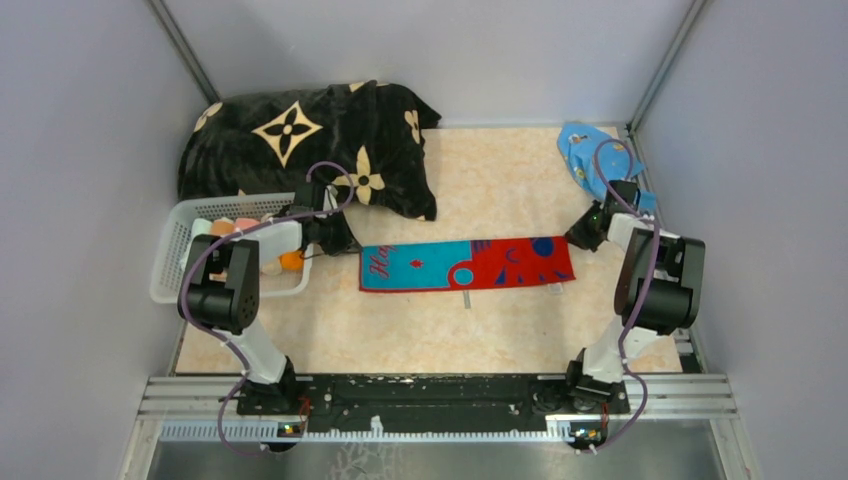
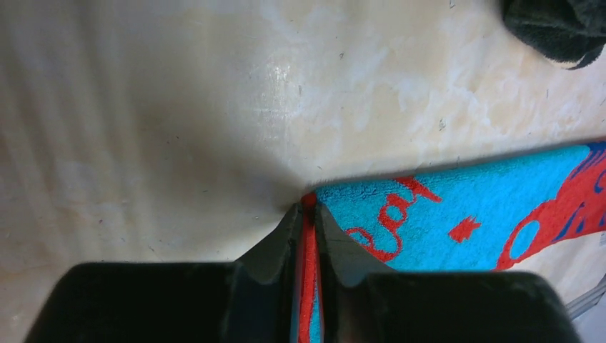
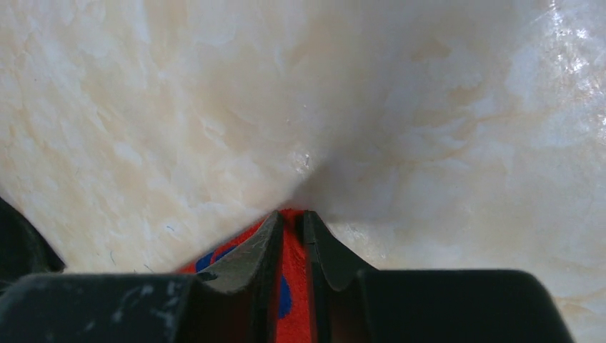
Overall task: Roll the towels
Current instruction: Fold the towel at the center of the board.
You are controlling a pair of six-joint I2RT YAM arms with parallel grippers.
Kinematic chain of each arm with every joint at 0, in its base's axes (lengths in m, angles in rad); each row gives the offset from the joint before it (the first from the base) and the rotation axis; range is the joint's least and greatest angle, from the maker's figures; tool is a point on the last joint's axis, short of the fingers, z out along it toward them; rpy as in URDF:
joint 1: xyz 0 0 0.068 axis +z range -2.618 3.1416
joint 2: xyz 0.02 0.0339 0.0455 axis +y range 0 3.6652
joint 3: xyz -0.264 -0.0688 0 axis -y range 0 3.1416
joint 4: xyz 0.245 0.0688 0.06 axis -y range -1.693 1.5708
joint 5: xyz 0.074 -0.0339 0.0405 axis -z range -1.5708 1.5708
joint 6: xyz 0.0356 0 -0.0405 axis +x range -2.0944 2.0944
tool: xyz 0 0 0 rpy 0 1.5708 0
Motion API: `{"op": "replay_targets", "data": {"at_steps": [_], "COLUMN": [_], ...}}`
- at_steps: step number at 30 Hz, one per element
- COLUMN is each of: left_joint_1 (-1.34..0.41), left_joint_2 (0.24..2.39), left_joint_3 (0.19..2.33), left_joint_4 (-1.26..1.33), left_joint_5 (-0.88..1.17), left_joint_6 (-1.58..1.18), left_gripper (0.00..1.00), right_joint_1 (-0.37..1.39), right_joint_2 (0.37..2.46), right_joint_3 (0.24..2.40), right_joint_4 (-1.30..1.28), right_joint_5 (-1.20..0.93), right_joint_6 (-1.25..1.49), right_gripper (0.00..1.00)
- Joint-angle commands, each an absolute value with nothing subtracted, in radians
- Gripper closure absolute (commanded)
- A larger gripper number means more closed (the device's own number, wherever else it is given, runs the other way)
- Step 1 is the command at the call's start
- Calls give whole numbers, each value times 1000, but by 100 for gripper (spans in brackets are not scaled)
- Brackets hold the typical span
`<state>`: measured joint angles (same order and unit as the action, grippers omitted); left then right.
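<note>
- Grey walls (image 1: 80, 150) are boxing in a marbled beige table (image 1: 500, 340) on three sides, so sideways room is looking pretty tight.
- Big black blanket (image 1: 300, 140) with the beige flower motifs is slumping in the back left corner, just behind the basket.
- Red-and-teal towel (image 1: 465, 264) is lying flat and stretched lengthwise across the middle of the table, teal end left, red end right. No curl is showing in it anywhere. I'm guessing it's only at the spread-it-out stage and the actual rolling is all left to do.
- White basket (image 1: 170, 270) is sitting at the left edge with a few rolls (image 1: 291, 262) in it, orange and pinkish as far as I can make out. Those are looking like the finished ones to me.
- Blue cloth (image 1: 585, 150) is lying crumpled in the back right corner, not rolled. I can't tell if it's counting as one of the towels.
- Left claw (image 2: 307, 207) is pinching the teal end right at its edge, with cloth showing between the nearly closed fingers.
- Right claw (image 3: 289, 214) is doing the same on the red end, fingers nearly closed with red cloth between them.
- Bare table is running both in front of the towel toward the arm bases and behind it toward the back wall, so rolling either way is looking doable. The left claw is working close to the basket and blanket, and the right arm is sitting near the right wall, so those two ends are the spots I'd be watching.
</note>
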<state>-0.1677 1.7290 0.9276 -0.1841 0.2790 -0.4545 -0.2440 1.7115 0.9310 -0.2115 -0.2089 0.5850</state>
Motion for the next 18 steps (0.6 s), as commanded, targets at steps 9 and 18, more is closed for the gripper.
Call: {"op": "replay_targets", "data": {"at_steps": [9, 18], "left_joint_1": [-213, -302], "left_joint_2": [1569, 1428], "left_joint_3": [936, 870], "left_joint_4": [-246, -287], "left_joint_5": [201, 140], "left_joint_6": [-452, -424], "left_gripper": [54, 46], "right_joint_1": [-171, -100], "right_joint_2": [1514, 1494], "right_joint_3": [952, 924], "right_joint_4": [-409, -498], "right_joint_5": [-18, 106], "right_joint_6": [458, 402], "right_gripper": [61, 60]}}
